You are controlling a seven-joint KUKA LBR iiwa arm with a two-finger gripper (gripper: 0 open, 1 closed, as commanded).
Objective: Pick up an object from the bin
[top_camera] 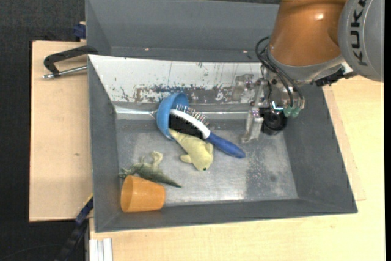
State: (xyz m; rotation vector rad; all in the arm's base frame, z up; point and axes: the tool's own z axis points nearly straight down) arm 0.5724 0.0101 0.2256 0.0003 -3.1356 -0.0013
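Observation:
My gripper (252, 129) hangs at the right of the bin's floor, near the back wall, its metal fingers pointing down and well apart with nothing between them. Just left of it lies a blue hairbrush (186, 122) with black and white bristles; its blue handle end reaches to about a finger's width from my fingertips. A pale yellow soft toy (197, 151) lies against the brush's handle, on the near side.
A green toy lizard (148, 169) and an orange plastic cup (142, 194) on its side lie in the front left corner. The arm with its orange cover comes in over the bin's right back rim.

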